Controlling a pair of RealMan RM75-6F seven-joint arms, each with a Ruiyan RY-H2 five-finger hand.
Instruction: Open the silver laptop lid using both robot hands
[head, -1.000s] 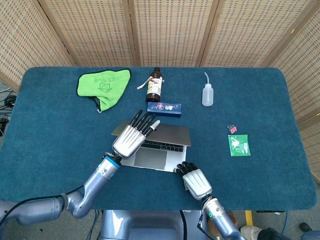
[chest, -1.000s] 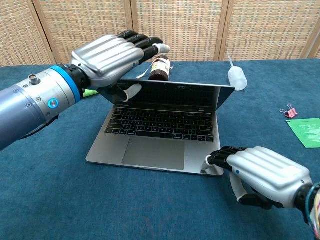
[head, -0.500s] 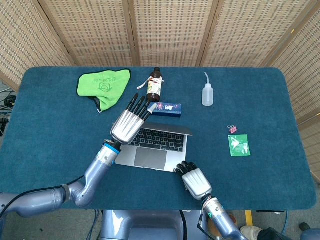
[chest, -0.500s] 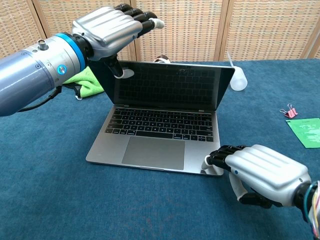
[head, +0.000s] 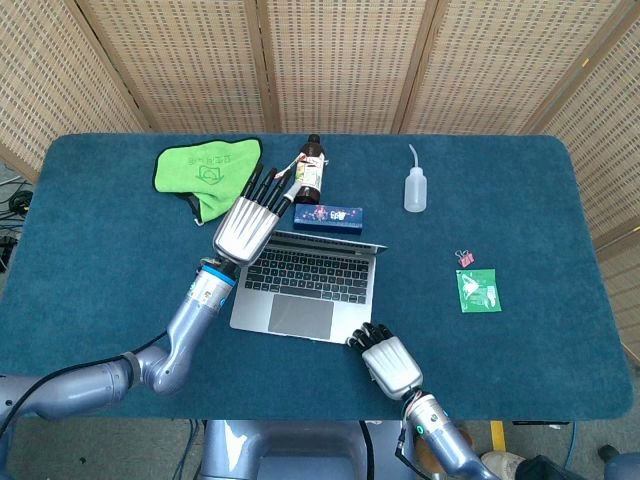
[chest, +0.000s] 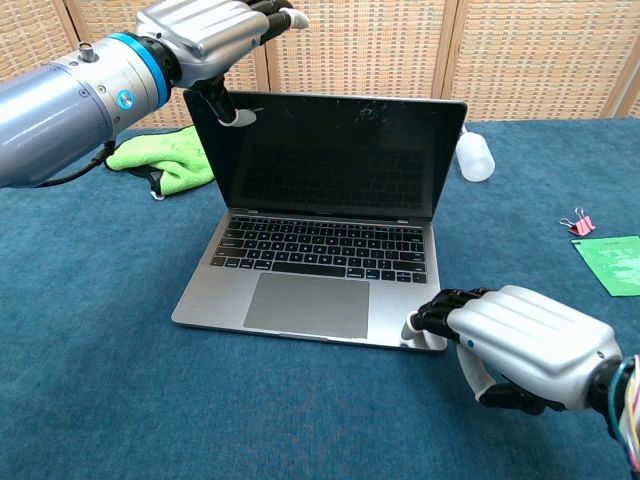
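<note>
The silver laptop (head: 300, 290) stands open in the middle of the table, its dark screen (chest: 340, 150) nearly upright. My left hand (chest: 200, 30) is at the lid's top left corner. Its thumb lies on the screen side and its fingers (head: 268, 187) reach over the top edge, so the corner sits between them. My right hand (chest: 530, 340) rests at the laptop's front right corner, with its curled fingertips (chest: 432, 318) pressing on the base. In the head view that right hand (head: 388, 362) lies near the table's front edge.
Behind the laptop are a green cloth (head: 205, 170), a brown bottle (head: 308, 175) and a blue box (head: 328, 217). A white squeeze bottle (head: 415, 185) stands at the back right. On the right lie a pink clip (head: 465, 258) and a green packet (head: 478, 291).
My left hand has swung up and back with the lid, which went from low over the keyboard to nearly upright. The right hand has stayed on the base corner.
</note>
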